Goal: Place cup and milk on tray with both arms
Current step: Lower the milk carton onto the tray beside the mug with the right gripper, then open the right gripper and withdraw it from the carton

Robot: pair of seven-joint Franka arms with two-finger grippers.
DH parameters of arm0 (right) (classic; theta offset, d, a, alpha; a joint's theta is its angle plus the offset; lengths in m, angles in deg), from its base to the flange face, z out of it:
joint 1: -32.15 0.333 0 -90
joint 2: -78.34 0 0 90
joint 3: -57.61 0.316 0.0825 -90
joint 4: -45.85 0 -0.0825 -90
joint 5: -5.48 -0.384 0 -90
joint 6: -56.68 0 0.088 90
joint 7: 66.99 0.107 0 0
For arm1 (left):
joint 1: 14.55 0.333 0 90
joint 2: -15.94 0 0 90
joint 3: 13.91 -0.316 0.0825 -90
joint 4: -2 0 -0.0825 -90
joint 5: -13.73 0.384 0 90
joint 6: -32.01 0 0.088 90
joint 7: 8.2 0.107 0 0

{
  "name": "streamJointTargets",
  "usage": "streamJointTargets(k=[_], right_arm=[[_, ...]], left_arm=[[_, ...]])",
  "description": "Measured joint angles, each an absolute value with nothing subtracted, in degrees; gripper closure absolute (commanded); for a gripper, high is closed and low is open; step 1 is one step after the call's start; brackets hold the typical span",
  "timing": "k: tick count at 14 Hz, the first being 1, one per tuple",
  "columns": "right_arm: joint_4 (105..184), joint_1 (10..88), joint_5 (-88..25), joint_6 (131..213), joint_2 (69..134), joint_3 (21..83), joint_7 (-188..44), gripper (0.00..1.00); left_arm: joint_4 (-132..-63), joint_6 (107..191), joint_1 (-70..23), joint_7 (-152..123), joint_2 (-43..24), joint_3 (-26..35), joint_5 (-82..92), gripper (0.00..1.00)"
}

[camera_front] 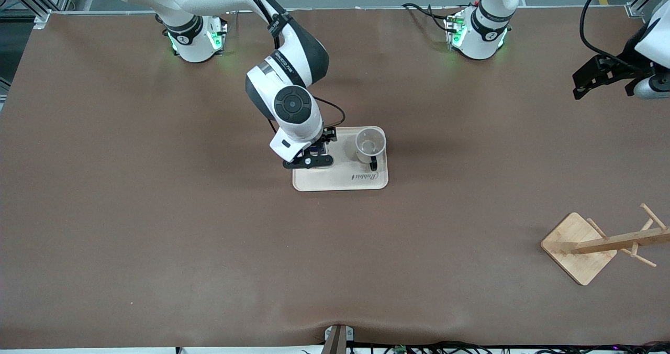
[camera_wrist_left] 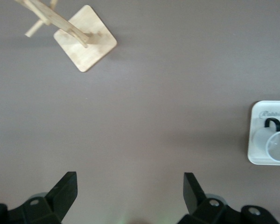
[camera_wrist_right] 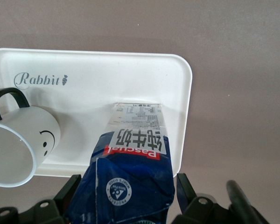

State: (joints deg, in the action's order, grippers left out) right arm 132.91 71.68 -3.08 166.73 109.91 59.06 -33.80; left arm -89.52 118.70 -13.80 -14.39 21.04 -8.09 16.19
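Note:
The cream tray [camera_front: 340, 181] lies mid-table. The white cup [camera_front: 370, 143] stands upright on it, at the end toward the left arm; its smiley face and black handle show in the right wrist view [camera_wrist_right: 18, 144]. The dark blue milk [camera_wrist_right: 130, 163] stands on the tray beside the cup, mostly hidden under the right hand in the front view. My right gripper [camera_front: 314, 156] is around the carton's top, open, with its fingers [camera_wrist_right: 184, 186] just off the carton's sides. My left gripper [camera_front: 580, 88] waits open and empty in the air over the left arm's end of the table [camera_wrist_left: 130, 179].
A wooden rack with a square base [camera_front: 578, 246] and pegs stands upright near the front camera at the left arm's end of the table; the left wrist view shows its base [camera_wrist_left: 84, 44]. Brown mat covers the table around the tray.

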Motion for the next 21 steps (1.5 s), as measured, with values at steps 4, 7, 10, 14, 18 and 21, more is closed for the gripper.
streamJointTargets(k=[4,7,10,14,18,21], right_arm=[[130.8,71.6,-5.1,164.3,109.9,58.4,-33.8,0.07],[128.6,71.3,-5.7,159.5,109.8,58.1,-33.8,0.07],[126.3,70.0,-5.7,154.9,109.6,57.8,-33.8,0.07],[121.0,66.2,-8.9,148.8,108.6,57.7,-33.8,0.06],[119.5,61.1,-14.7,146.8,108.5,57.6,-33.9,0.05],[116.3,58.2,-15.1,143.4,108.5,57.6,-33.9,0.05]], left_arm=[[-89.6,118.7,-13.8,-14.8,20.9,-8.1,15.9,0.0],[-89.6,117.8,-13.8,-15.7,20.9,-8.1,15.9,0.0],[-89.6,117.4,-13.8,-17.1,20.9,-8.1,15.9,0.0],[-89.6,117.4,-13.8,-17.2,20.9,-8.0,15.9,0.0],[-89.7,117.4,-13.8,-17.2,20.9,-8.0,15.9,0.0],[-89.7,117.4,-13.8,-17.3,20.9,-8.0,15.9,0.0]])
